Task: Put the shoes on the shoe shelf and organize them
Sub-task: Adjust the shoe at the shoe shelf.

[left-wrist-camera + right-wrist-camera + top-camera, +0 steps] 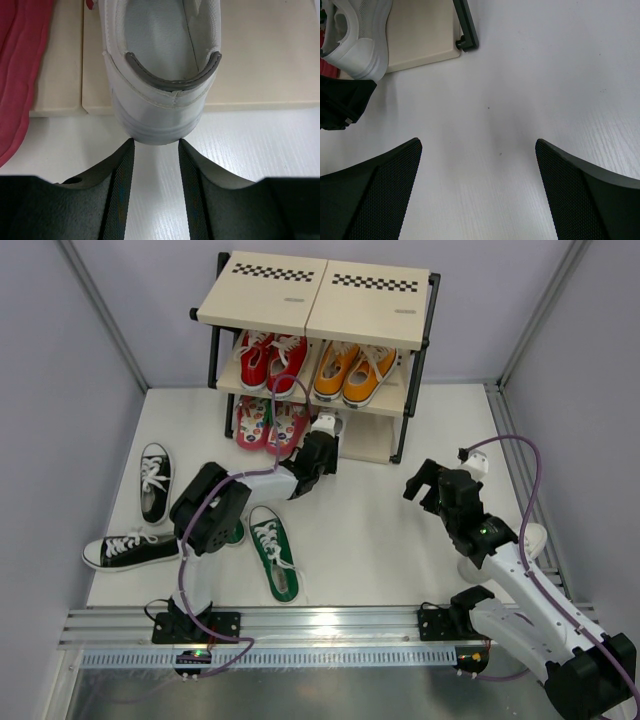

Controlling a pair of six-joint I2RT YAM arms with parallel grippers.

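The shoe shelf point(312, 292) stands at the back. On its bottom board point(260, 60) lie the pink flip-flops point(270, 423) and, to their right, a small white shoe point(160, 75) with its heel hanging over the front edge. My left gripper point(156, 148) is partly closed just behind that heel, its fingertips point(131, 146) at the heel's curve and nothing between them. On the floor are two black sneakers point(153, 480), one of them point(128, 550) on its side, and a green sneaker point(273, 552). My right gripper point(477, 145) hovers open and empty over bare floor.
Red sneakers point(270, 360) and orange sneakers point(352, 370) fill the middle tier. A second green sneaker point(236, 532) is partly hidden under my left arm. A white shape point(533, 538) shows beside my right arm. The shelf's black leg point(465, 25) is ahead of my right gripper.
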